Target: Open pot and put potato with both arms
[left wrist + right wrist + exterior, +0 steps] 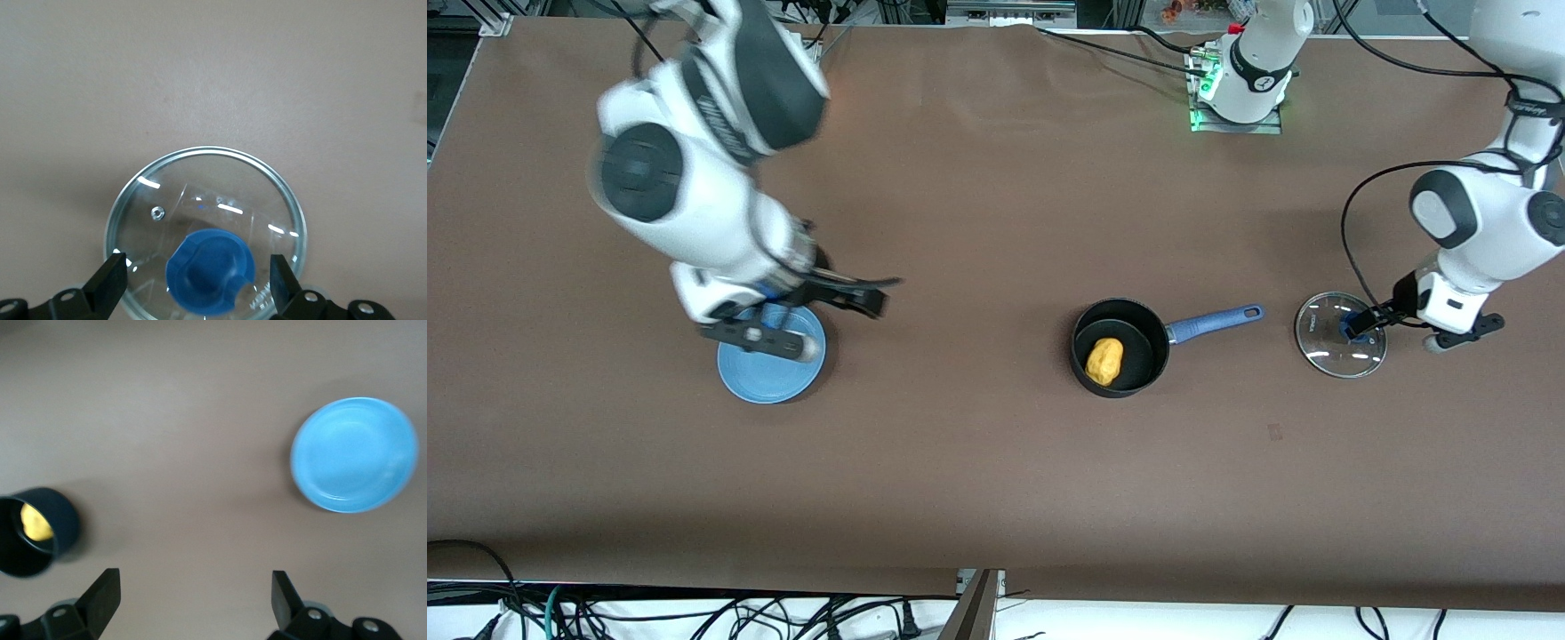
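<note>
Front view: potato (1104, 360) sits in the pot (1120, 347), lid off, mid counter (996, 462). Glass lid (1340, 335) lies flat on the counter toward the left arm's end, beside the pot handle. Left claw (199, 277) open, fingers either side of the lid's blue knob (210, 271), apart from it. Right claw (193, 590) open, high over the counter between the pot and the blue plate (771, 357)

Tabletop (996, 462) is showing plain brown, no pattern. Pot (1120, 347) is looking black w/ blue handle, potato (1104, 360) inside is showing yellow-orange; plate (769, 373) is light blue. Lid (1340, 335) is showing clear glass w/ silver rim & blue knob; arms are showing white w/ black end effectors.
</note>
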Controlling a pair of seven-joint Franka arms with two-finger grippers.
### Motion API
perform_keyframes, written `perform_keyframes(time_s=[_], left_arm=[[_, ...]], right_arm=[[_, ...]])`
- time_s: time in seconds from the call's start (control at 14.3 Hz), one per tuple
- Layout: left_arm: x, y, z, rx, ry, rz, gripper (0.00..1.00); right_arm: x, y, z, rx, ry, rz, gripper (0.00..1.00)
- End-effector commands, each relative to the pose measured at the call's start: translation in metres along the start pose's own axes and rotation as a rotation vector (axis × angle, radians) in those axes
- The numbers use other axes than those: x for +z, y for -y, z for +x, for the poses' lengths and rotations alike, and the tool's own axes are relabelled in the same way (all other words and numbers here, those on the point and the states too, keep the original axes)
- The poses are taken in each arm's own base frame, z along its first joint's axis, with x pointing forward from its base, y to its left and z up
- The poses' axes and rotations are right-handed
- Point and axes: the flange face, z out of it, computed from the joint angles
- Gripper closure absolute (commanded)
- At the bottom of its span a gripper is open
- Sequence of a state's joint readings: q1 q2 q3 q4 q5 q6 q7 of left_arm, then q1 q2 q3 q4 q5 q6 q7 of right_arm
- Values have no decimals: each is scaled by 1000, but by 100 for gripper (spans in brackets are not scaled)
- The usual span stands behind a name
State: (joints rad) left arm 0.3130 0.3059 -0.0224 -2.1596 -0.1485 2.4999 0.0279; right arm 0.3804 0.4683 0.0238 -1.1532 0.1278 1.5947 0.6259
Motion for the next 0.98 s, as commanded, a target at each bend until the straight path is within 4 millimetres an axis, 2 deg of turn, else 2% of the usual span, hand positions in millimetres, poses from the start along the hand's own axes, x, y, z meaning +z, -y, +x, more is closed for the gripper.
perform_keyframes(time_s=[0.0, 0.14, 0.35, 0.49, 0.7, 0.91], left_arm=[[-75, 2, 28, 14, 49, -36, 5], [-122, 6, 44, 8, 87, -46, 5], [-188, 9, 59, 13, 122, -48, 5], [-227, 7, 64, 19, 118, -46, 5], [-266, 1, 67, 19, 108, -44, 5], [-309, -10, 66, 0, 111, -39, 5]], right_arm=[[-24, -59, -27, -63, 41, -35, 0], [-40, -95, -35, -105, 50, -44, 0], [-61, -163, -43, -184, 52, -38, 0], [-74, -192, -46, -222, 68, -52, 0], [-91, -212, -56, -261, 52, -120, 0], [-100, -216, -57, -279, 33, -133, 0]])
